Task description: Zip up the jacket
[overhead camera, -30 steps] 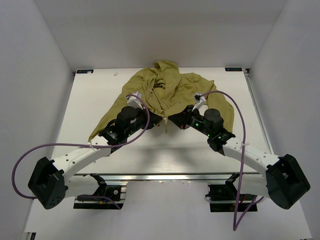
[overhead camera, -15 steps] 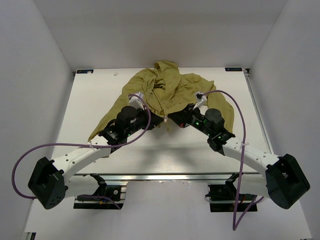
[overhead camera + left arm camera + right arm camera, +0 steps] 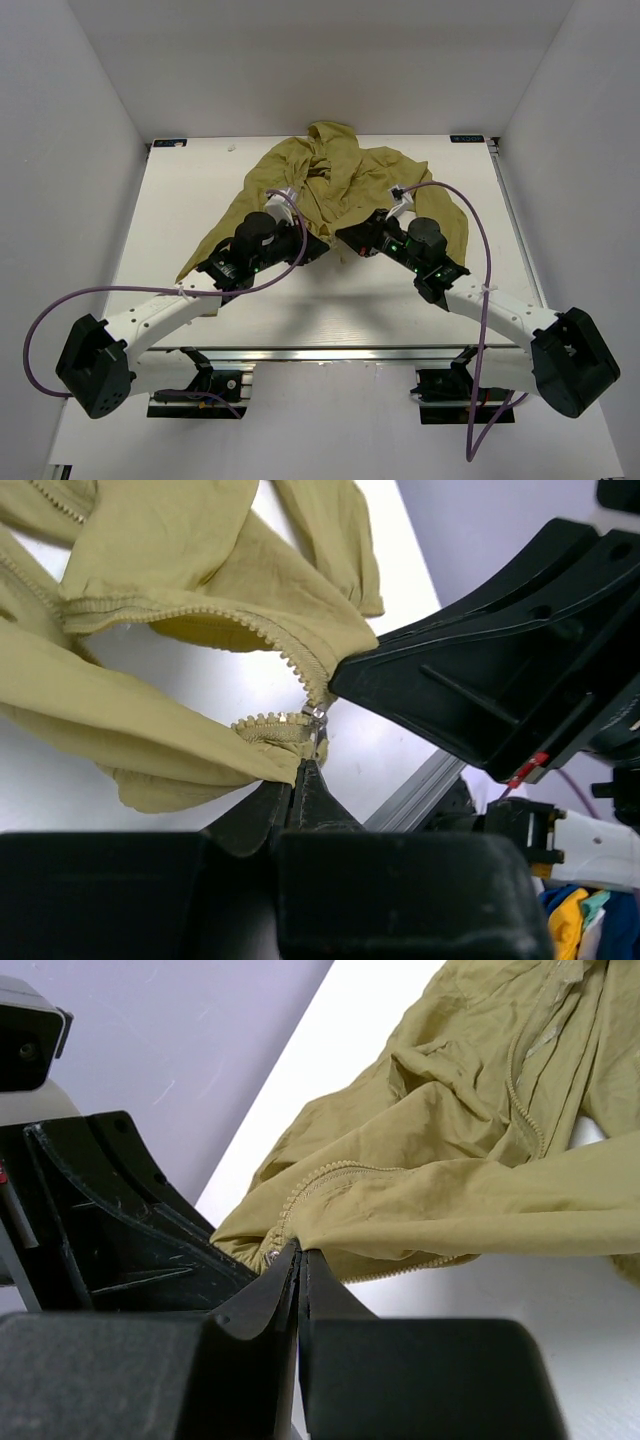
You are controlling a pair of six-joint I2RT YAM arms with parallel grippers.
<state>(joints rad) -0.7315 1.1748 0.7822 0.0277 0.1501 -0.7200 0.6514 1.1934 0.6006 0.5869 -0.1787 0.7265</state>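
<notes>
A white table [image 3: 170,220] fills the floor of a plain white-walled booth. On its far half, about the middle, lies a large olive-yellow jacket [image 3: 345,170] of thin soft fabric. It is crumpled, with the hood bunched toward the back wall and the sleeves trailing out to left and right. Its front lies open, and the toothed zipper edges [image 3: 270,635] come together only at the near hem, where a small metal slider [image 3: 318,718] sits. The black left gripper [image 3: 304,772] has its fingers pressed together on the hem just beneath that slider. The right gripper [image 3: 300,1255] reaches in from the other side, its fingers pinched tight on the jacket's edge beside the teeth. The two tips are almost touching. Purple cables [image 3: 484,320] loop back from both grippers.
</notes>
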